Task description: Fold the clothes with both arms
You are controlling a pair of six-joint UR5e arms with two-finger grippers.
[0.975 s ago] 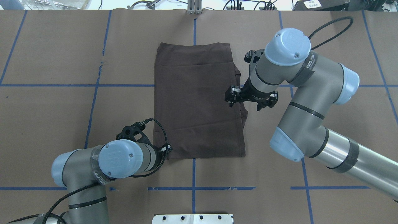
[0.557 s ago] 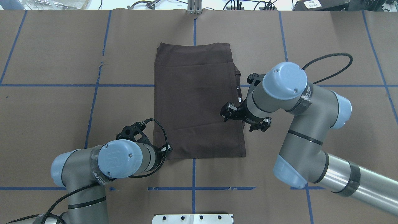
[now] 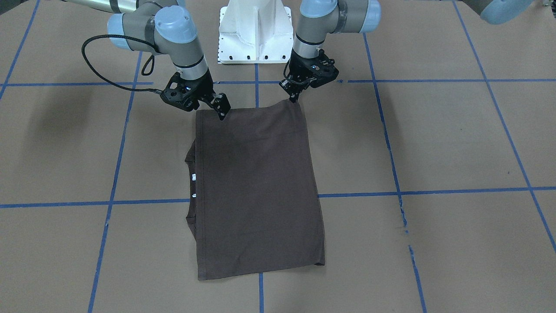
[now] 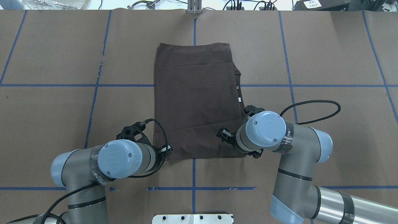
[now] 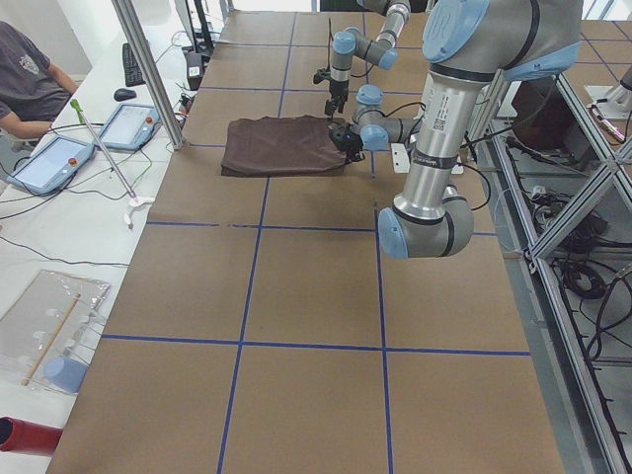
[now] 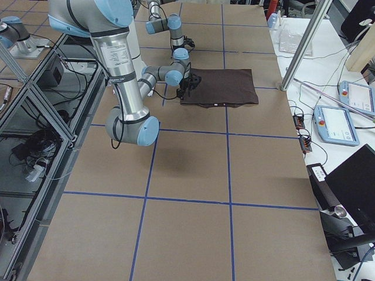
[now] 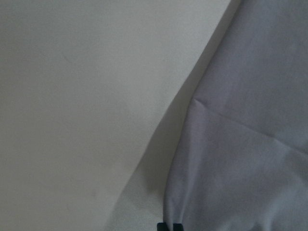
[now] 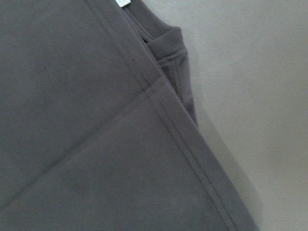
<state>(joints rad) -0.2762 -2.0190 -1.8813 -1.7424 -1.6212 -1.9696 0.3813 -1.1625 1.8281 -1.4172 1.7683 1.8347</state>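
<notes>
The dark brown T-shirt (image 4: 196, 99) lies folded into a tall rectangle at the table's middle, also in the front view (image 3: 256, 187). Its collar and white neck labels (image 4: 239, 99) poke out along its right edge. My left gripper (image 4: 166, 150) sits at the shirt's near left corner, shut on the cloth; in the front view (image 3: 296, 98) its tips meet on that corner. My right gripper (image 3: 195, 104) is open, straddling the near right corner just above the cloth. The right wrist view shows hem and collar (image 8: 168, 43).
The white pedestal base (image 3: 256, 30) stands at the near table edge between the arms. Blue tape lines (image 4: 193, 188) cross the brown table cover. A seated operator (image 5: 30, 79), tablets (image 5: 128, 126) and a metal post (image 5: 148, 69) are beyond the far edge.
My right arm has moved back toward the robot along the shirt's right edge, from mid-edge to the near right corner, gripper still open. The left arm has not moved.
</notes>
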